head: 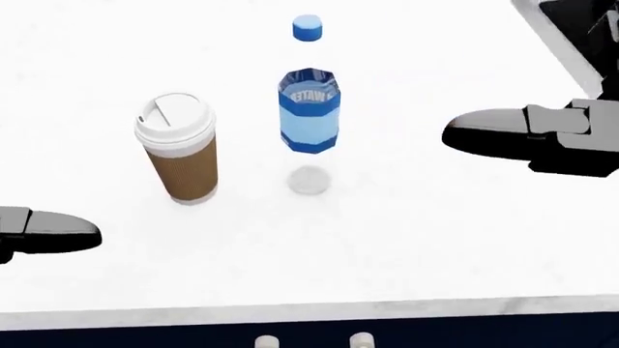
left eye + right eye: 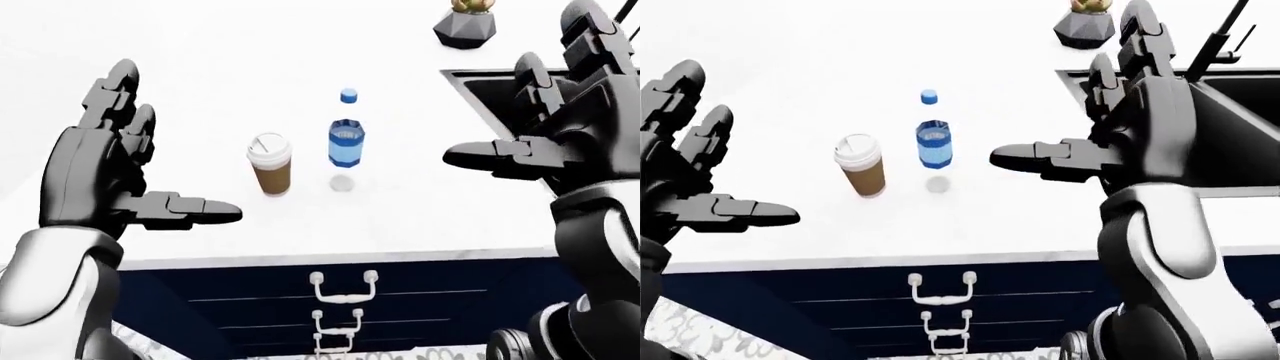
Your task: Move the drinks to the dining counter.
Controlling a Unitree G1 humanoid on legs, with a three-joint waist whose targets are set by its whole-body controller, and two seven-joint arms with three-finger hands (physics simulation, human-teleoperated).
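Both drinks stand upright on the white counter (image 2: 200,67), the bottle set down and your right hand drawn back from it. In the head view the water bottle (image 1: 310,119) sits just past centre toward 12 o'clock, its blue cap at the top, and the coffee cup (image 1: 177,148) stands just beside it at 9 o'clock, with a clear gap between them.

Should the bottle need moving again, take it with your right hand (image 2: 550,127), which hangs well apart from it at 3 o'clock. Bring it in level from that side, aim for the labelled blue midsection, not the clear lower part or the cap, and let thumb and fingers pass on both sides before you close. My guess is the bottle is light and tall, so a nudge from a fingertip may tip it into the cup; come in slowly and centred.

The cup suits your left hand (image 2: 105,169), approaching from 9 o'clock around the brown sleeve, below the lid.

As for pose: both hands are spread wide and hold nothing. In the left-eye view each palm faces inward, fingers raised toward 12 o'clock, thumbs pointing at each other across the drinks. The sink (image 2: 1240,97) lies at 2 o'clock behind the right hand.
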